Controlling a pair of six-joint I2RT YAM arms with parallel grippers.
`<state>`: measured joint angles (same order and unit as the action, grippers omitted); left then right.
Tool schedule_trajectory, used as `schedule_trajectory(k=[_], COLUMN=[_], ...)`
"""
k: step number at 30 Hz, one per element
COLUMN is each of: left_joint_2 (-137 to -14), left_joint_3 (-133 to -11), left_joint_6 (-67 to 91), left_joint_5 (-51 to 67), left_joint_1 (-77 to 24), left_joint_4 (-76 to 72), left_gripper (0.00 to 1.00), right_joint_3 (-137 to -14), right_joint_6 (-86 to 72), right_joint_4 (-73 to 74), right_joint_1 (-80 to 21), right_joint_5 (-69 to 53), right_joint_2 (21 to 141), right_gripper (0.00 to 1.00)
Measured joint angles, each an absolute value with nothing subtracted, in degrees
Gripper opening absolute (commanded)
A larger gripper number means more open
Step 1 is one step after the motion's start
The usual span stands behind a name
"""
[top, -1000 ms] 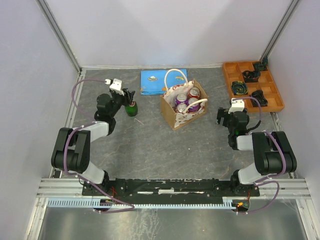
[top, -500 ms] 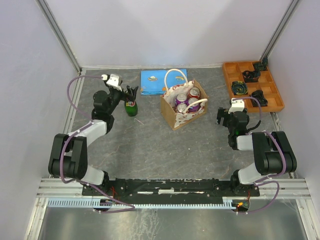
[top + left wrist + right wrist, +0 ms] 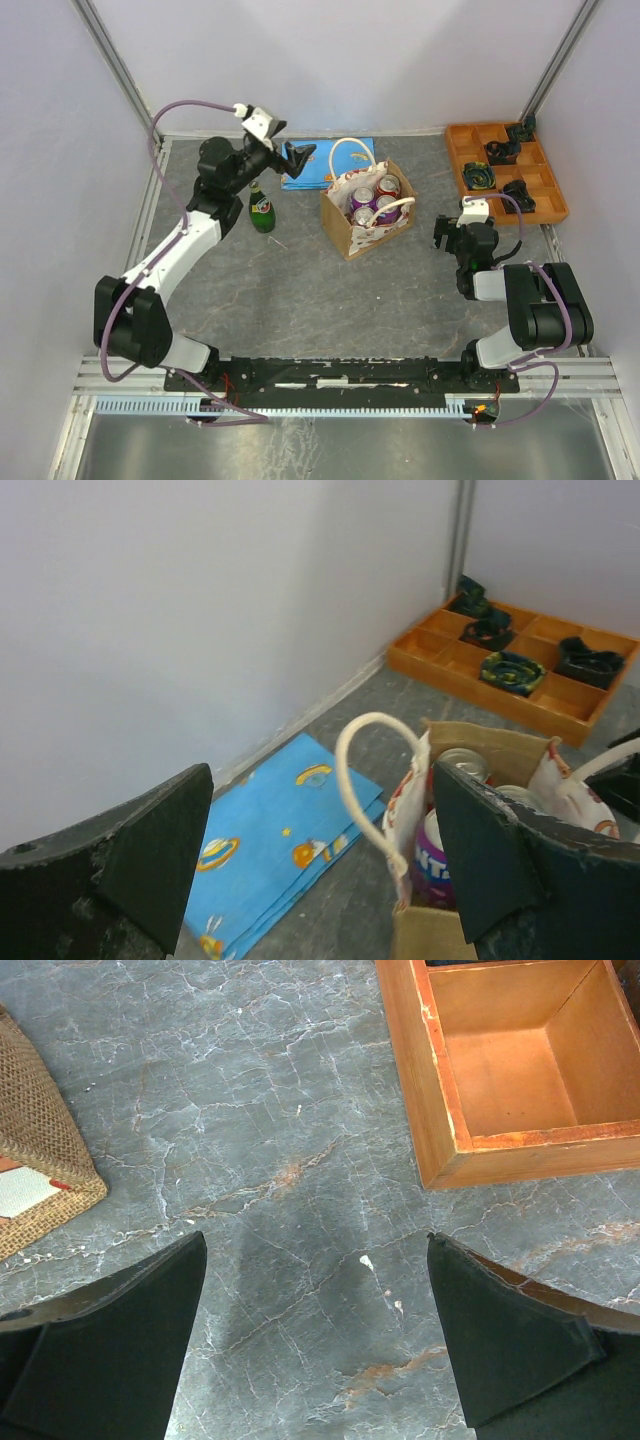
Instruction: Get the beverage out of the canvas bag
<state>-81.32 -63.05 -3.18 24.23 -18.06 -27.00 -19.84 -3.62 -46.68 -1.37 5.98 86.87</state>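
Boxy tan canvas bag (image 3: pixel 360 236), rope-handled, holds shiny cans (image 3: pixel 364 197) at frame centre on the marbled surface (image 3: pixel 300 290), green glass bottle (image 3: pixel 262 214) upright at its left; left jaws and right jaws gape empty

The counter (image 3: pixel 280 1160) looks like grey veined stone — matt, faintly rough. The canvas bag (image 3: pixel 35 1125) shows a coarse woven base; its rope handle (image 3: pixel 350 780) is smooth white cord. The cans (image 3: pixel 387 186) are shiny metal, the bottle (image 3: pixel 261 211) glossy green glass, the tray (image 3: pixel 500 1060) smooth orange wood.
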Motion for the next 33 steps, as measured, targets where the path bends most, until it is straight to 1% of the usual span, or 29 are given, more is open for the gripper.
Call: schedule_trajectory(k=[6, 14, 33], left_joint_2=[-87.2, -93.8, -107.0], left_joint_3=[-69.2, -69.6, -75.9], left_joint_6=[-4.7, -6.3, -7.9], left_joint_5=[25.2, 26.0, 30.3], left_joint_1=[-24.1, -30.6, -32.6], left_joint_4=[-22.4, -18.7, -17.2], left_gripper=[0.92, 0.91, 0.90], right_joint_3=[-19.8, -19.8, -19.8], right_joint_6=[-3.6, -3.6, -3.6], right_joint_4=[-46.7, -46.7, -46.7], right_joint_1=[-1.4, -1.4, -1.4], right_joint_5=[6.0, 6.0, 6.0], right_joint_2=[86.9, 86.9, 86.9], right_gripper=[0.99, 0.99, 0.99])
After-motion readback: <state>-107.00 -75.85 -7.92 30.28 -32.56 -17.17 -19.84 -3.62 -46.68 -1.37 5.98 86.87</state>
